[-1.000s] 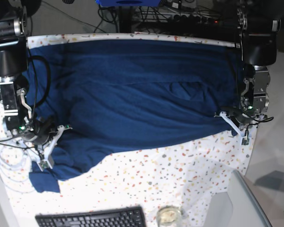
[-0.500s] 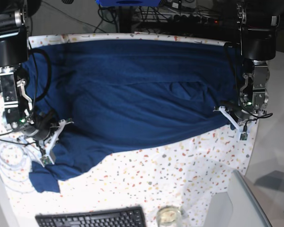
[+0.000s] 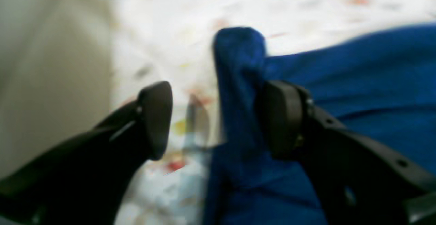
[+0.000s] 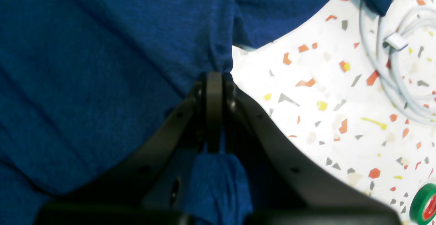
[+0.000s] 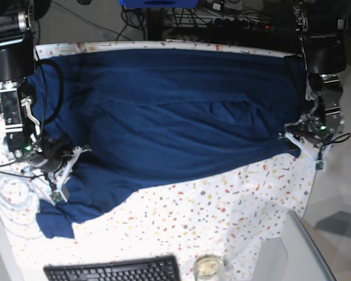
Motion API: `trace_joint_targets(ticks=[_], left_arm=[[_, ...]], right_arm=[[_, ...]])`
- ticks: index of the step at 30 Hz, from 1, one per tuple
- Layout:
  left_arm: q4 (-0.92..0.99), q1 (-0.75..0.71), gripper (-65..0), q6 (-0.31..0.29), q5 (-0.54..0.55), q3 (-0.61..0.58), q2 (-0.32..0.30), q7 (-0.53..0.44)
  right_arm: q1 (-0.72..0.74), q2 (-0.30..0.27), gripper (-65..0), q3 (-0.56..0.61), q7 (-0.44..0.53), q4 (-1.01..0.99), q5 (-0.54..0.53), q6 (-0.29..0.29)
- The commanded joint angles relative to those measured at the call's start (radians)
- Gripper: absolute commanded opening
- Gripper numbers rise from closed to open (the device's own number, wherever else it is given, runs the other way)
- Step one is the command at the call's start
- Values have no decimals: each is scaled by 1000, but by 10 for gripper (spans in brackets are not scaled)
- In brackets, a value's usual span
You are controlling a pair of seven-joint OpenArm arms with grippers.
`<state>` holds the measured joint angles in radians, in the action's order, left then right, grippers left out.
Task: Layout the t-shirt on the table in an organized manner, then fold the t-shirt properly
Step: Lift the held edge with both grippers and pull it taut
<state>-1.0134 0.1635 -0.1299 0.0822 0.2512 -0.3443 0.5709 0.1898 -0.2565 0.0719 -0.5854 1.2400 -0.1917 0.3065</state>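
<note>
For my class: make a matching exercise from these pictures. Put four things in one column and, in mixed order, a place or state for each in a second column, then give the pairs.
Things:
1. left gripper
2. right gripper
3. keyboard
4. roll of green tape

Place or state:
A. jaws shut, pinching the t-shirt
B. on the speckled table, bottom right corner of the right wrist view
C. jaws apart, a fold of blue cloth against one finger
D. at the near table edge in the base view

Pairs: 1-C, 2-A, 3-D, 4-B
</note>
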Motion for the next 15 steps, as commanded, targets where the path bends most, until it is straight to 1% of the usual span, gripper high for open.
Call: trace_joint_targets(ticks=[1, 2, 4, 6, 8, 9, 11, 15], left_arm=[[-57, 18, -212, 2, 1, 23, -19, -24], [-81, 8, -197, 2, 1, 40, -19, -24], [-127, 3, -146, 2, 1, 60, -19, -24], [-147, 5, -92, 0, 1, 53, -20, -24], [-146, 9, -54, 0, 4, 52, -20, -24], [-143, 21, -44, 0, 6, 52, -20, -24], [-120, 34, -46, 0, 9, 52, -19, -24], [-18, 69, -48, 0, 9, 52, -19, -39]], right_arm=[[24, -10, -648, -5, 18, 22, -4, -2], [24, -10, -648, -5, 18, 22, -4, -2], [24, -10, -648, -5, 18, 22, -4, -2], [26, -10, -648, -5, 18, 22, -4, -2], [26, -8, -648, -5, 18, 22, -4, -2], [27, -8, -648, -5, 18, 22, -4, -2], [27, -10, -648, -5, 18, 22, -4, -2], [24, -10, -648, -5, 18, 34, -4, -2]])
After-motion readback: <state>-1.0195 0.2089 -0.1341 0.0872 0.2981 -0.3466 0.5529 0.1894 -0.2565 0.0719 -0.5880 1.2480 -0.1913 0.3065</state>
